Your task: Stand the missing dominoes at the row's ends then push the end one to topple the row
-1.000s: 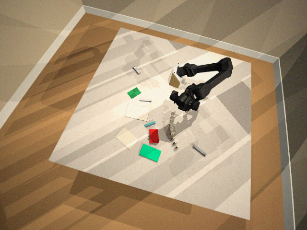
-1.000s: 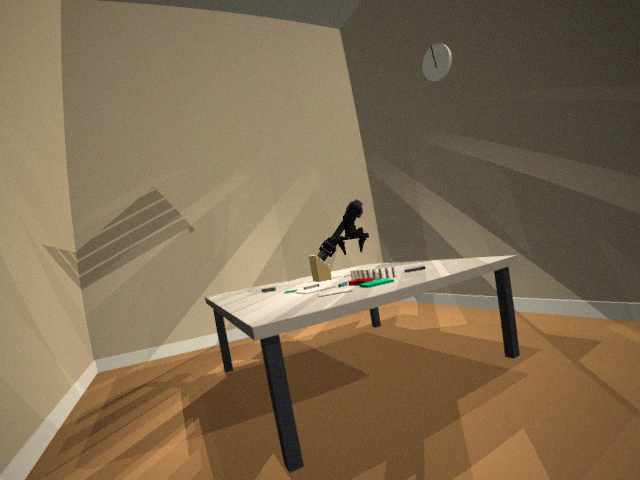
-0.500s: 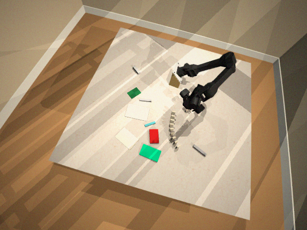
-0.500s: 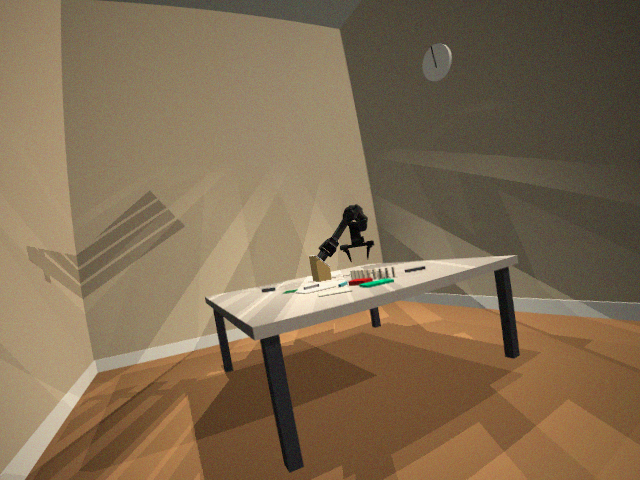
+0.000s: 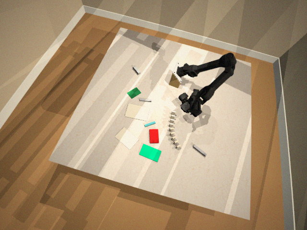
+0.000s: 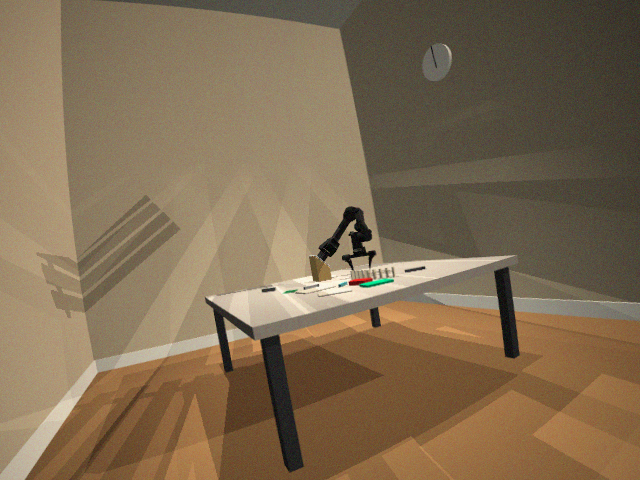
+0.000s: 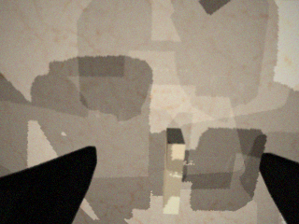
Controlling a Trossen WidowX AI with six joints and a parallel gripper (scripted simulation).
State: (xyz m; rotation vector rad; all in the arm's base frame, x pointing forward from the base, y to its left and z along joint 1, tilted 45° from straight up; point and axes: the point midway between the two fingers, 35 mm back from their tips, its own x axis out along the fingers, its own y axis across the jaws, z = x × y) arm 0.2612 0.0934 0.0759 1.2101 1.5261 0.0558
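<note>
Claw: the claw [image 5: 186, 106] is spread wide and nothing is held in it.
Row: the row of dominoes [image 5: 173, 130] stands upright on the desk [image 5: 223, 173], just beside the claw, its near end closest.
Step judged: the end domino [image 7: 174, 169] is to be pushed gently.
Advice: one fingertip should be brought low and slowly along the row's line, so that only this piece is touched.

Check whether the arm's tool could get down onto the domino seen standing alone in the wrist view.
Probably yes. The tool is open and holds nothing, and the standing domino shows between its two fingers with nothing over it.
</note>
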